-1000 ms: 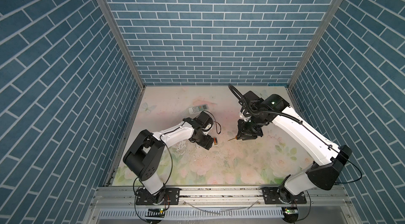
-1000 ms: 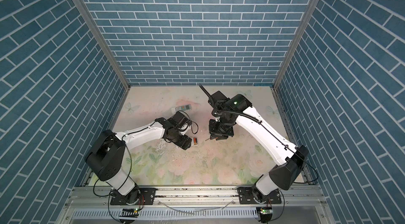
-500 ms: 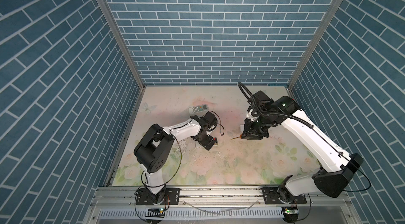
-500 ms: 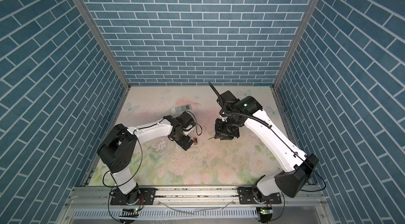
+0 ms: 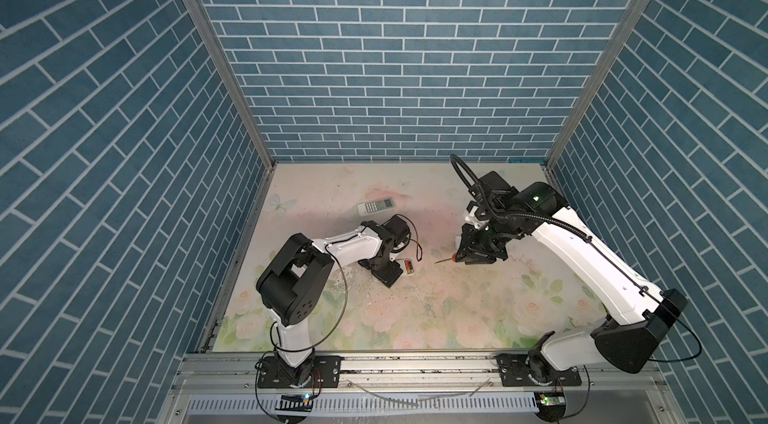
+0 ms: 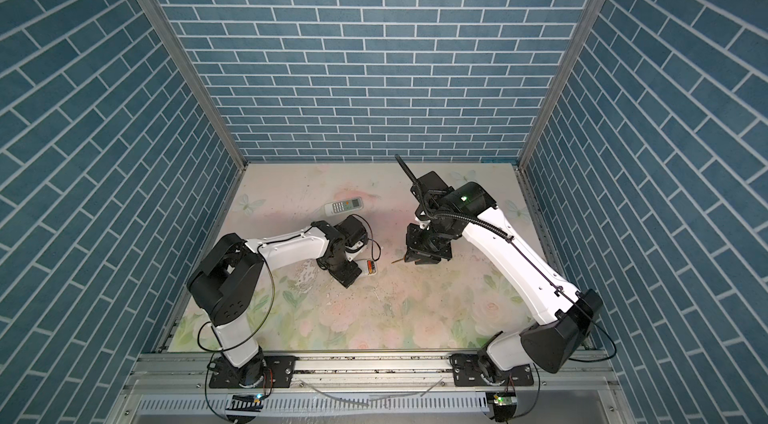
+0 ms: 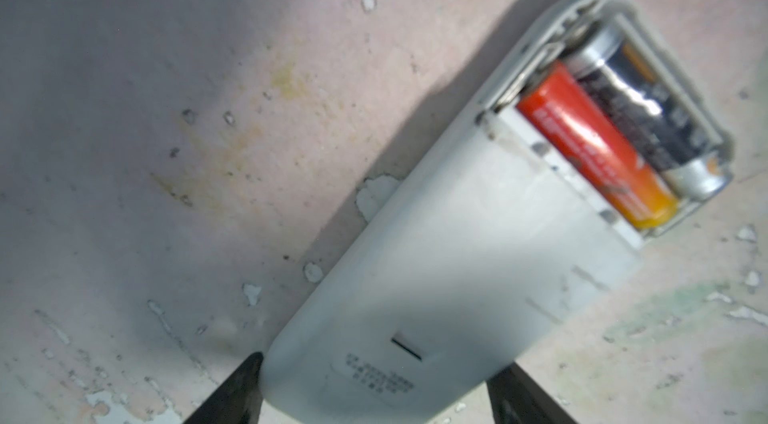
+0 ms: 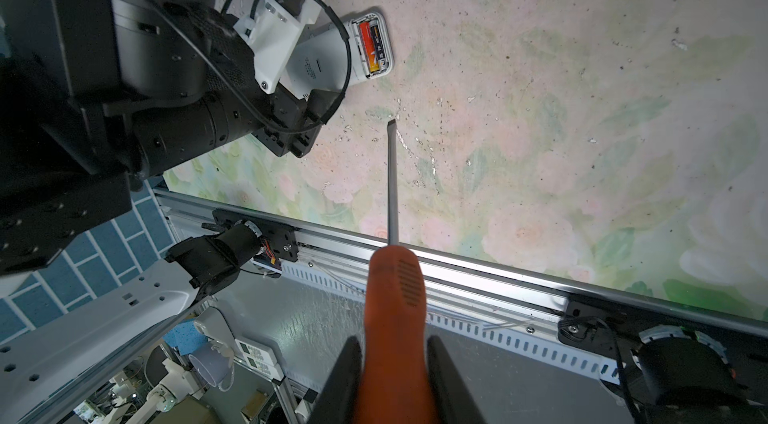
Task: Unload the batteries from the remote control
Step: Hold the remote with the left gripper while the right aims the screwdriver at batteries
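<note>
Where the left arm (image 5: 345,245) is rising from the front rail, folding sharply at its elbow and stretching low toward the middle of the floral table (image 5: 457,310), its wrist is bending down so that the left gripper (image 5: 388,274) is sitting right at the surface. Two remotes are lying on the table. The face-down remote (image 7: 457,276) is resting between the left gripper's fingers (image 7: 237,388), and the face-up remote (image 5: 376,207) is lying farther back, well apart from both grippers. The jaws are standing wide, one on either side of the face-down remote's closed end. In the blurred left wrist view they seem to be touching its sides, but I cannot tell whether they are clamping it. Its battery bay is lying uncovered at the other end, and two batteries are sitting in it side by side: one orange battery (image 7: 594,148) and one black battery (image 7: 648,110) touching it. In the right wrist view the white camera mount (image 8: 274,40) and a looping black cable (image 8: 345,52) are covering much of that remote's body, though both batteries are showing. To the right, one screwdriver (image 8: 395,289) is pointing its flat tip toward that remote, apart from it. The right gripper (image 8: 395,384) is pinching narrowly on the orange handle, and the right arm (image 5: 582,260) is arching from the front right corner to the middle.
</note>
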`<state>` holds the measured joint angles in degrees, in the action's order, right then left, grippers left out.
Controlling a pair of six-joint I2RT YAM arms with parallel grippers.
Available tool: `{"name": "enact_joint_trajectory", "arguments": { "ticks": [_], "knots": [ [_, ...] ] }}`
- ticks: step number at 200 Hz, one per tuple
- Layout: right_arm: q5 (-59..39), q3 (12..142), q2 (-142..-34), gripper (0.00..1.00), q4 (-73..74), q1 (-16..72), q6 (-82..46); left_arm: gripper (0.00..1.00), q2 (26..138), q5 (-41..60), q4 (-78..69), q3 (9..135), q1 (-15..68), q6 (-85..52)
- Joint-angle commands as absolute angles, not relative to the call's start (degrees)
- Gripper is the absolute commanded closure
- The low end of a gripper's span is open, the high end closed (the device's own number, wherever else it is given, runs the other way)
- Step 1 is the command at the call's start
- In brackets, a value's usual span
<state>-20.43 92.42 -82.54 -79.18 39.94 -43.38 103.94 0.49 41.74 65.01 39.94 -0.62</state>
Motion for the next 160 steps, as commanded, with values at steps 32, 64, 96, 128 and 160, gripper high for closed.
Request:
{"name": "enact_joint_trajectory", "arguments": {
  "ticks": [32, 64, 96, 128, 160],
  "knots": [
    [-20.7, 91.79, -83.55, 1.0, -79.69, 39.72, -41.71, 0.29, 104.22, 4.09, 41.77, 65.72, 40.21, -0.43],
    [-19.82, 92.29, -85.31, 1.0, -80.94, 39.72, -40.59, 0.34, 103.58, 6.21, 40.56, 65.45, 40.17, -1.13],
    [-19.1, 93.45, -88.1, 1.0, -81.11, 39.82, -38.98, 0.26, 103.48, 6.89, 40.01, 65.12, 40.23, -1.84],
    [-18.2, 95.41, -91.37, 1.0, -81.03, 40.01, -37.43, 0.19, 101.5, 6.83, 39.79, 64.91, 40.01, -3.77],
    [-18.72, 96.76, -93.7, 1.0, -80.68, 40.0, -36.7, 0.22, 96.74, 6.45, 39.68, 63.48, 37.97, -7.85]
  ]
}}
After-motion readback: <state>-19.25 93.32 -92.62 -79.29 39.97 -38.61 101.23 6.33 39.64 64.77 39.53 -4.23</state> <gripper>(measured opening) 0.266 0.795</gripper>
